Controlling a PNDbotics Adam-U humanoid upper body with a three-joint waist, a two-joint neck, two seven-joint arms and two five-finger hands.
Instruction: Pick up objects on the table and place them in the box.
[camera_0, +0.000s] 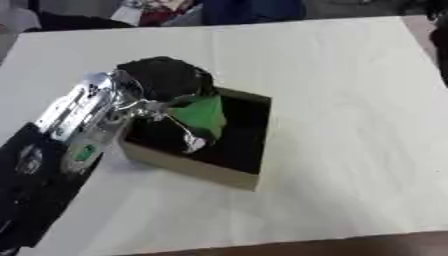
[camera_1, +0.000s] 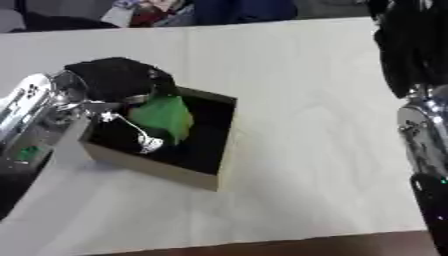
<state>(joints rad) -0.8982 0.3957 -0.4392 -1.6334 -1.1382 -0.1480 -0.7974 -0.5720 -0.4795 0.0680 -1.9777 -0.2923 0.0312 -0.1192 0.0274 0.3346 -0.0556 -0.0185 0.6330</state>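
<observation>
At the near edge, a dark brown strip (camera_0: 306, 247) shows below the white table (camera_0: 350, 125), cut off by the bottom of the picture. Along the right side of the right eye view the robot's right arm (camera_1: 424, 145) runs top to bottom, black above and silver lower down, blurred and partly out of view; its hand shows only in part.

Nearer the left, the left arm (camera_0: 66, 130) comes in from the lower left corner, black at the bottom, silver toward the wrist, with a small green spot on it. Its lower part is cut off by the picture's edge.

Just beyond it sits the box (camera_0: 197, 170), rectangular and open-topped, with tan outer walls and a black inside, turned askew so one corner points toward the near right. The left hand (camera_0: 162, 80) is over the box's far left corner, its black fingers curled down around a green object (camera_0: 203, 114). That object is bright green and roughly triangular, soft-edged in the blur; what it is cannot be made out. It hangs above the box's interior, wider at the top, its long axis running from the hand down and toward the near right. A thin silvery piece (camera_0: 191, 142) hangs below the hand, ending in a pale blob inside the box.

At the far edge, beyond the table, lie blurred dark, blue and red shapes.
</observation>
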